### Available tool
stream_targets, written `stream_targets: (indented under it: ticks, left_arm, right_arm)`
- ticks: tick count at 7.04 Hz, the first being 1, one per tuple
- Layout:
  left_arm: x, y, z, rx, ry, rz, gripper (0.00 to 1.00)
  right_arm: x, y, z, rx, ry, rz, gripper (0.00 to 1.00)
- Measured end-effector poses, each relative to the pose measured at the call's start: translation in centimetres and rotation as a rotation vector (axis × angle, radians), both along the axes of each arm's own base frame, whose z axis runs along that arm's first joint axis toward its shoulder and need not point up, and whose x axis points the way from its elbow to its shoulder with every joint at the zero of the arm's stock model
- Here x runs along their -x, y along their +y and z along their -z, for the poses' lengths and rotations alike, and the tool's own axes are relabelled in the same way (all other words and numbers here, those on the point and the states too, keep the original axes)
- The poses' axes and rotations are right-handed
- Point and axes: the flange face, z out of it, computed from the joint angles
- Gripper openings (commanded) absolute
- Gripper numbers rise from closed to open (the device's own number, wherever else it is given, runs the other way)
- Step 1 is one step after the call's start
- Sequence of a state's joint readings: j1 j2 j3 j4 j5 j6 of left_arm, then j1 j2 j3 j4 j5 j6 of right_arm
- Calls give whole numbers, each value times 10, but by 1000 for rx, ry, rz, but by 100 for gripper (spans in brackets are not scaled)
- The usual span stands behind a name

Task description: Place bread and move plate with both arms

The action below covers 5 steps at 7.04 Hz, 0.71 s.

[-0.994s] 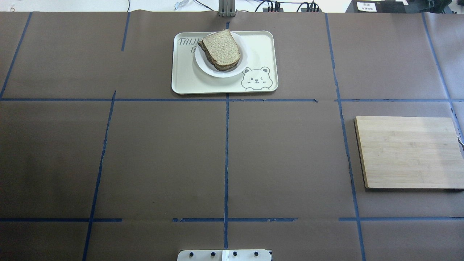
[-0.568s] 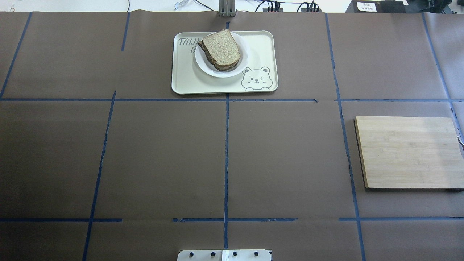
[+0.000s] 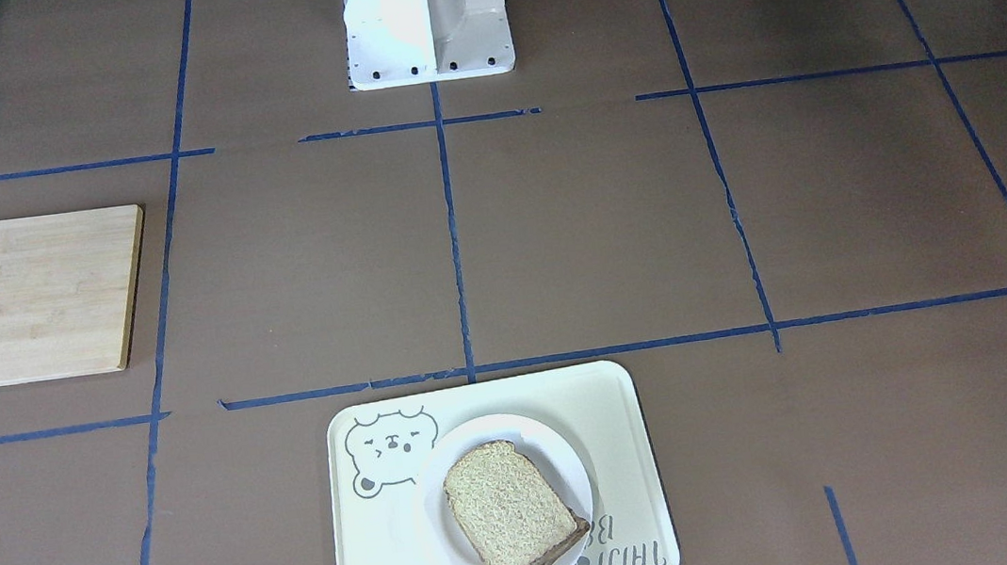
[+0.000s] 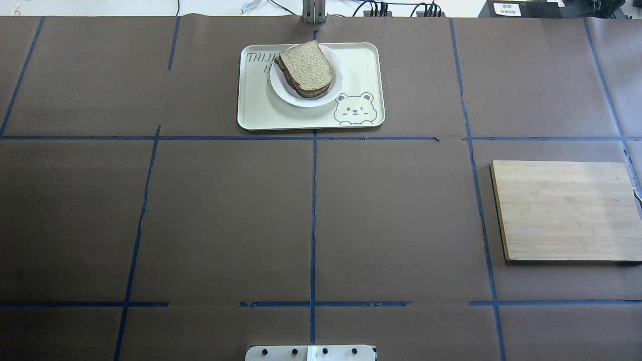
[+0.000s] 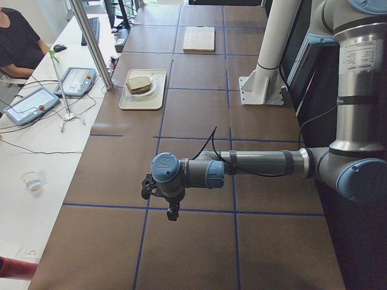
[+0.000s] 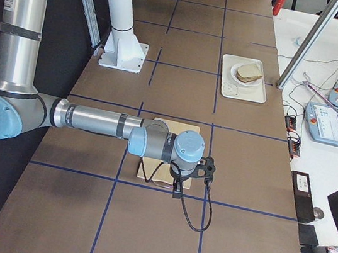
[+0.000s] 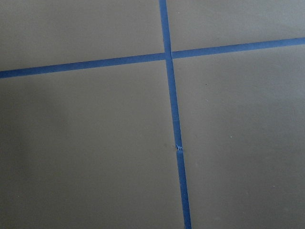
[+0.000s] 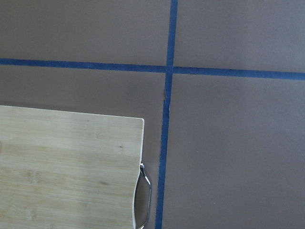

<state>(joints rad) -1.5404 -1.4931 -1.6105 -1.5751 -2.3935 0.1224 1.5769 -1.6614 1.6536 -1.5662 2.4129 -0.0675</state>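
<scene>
A brown bread (image 4: 306, 67) slice lies on top of another slice on the small white plate (image 4: 301, 102). The plate stands on a cream bear tray (image 4: 361, 65) at the table's far middle. They also show in the front view: bread (image 3: 510, 509), plate (image 3: 501, 430). The left gripper (image 5: 160, 196) shows only in the exterior left view, hanging over bare table far from the tray; I cannot tell whether it is open or shut. The right gripper (image 6: 192, 178) shows only in the exterior right view, above the cutting board's edge; I cannot tell its state. Neither touches anything.
A wooden cutting board (image 4: 564, 210) with a metal handle lies at the table's right side, also in the right wrist view (image 8: 66, 171). The white pedestal (image 3: 426, 16) stands at the robot's edge. Blue tape lines cross the brown table cover. Operators' desks border the far side.
</scene>
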Motion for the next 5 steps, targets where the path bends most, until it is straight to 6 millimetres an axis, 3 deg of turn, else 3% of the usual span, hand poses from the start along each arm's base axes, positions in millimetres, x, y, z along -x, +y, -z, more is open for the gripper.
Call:
stream_targets:
  ticks: [5]
  left_arm:
    - [31, 4, 0, -11, -38, 26, 100]
  right_arm:
    - [-3, -1, 1, -5, 2, -5, 100]
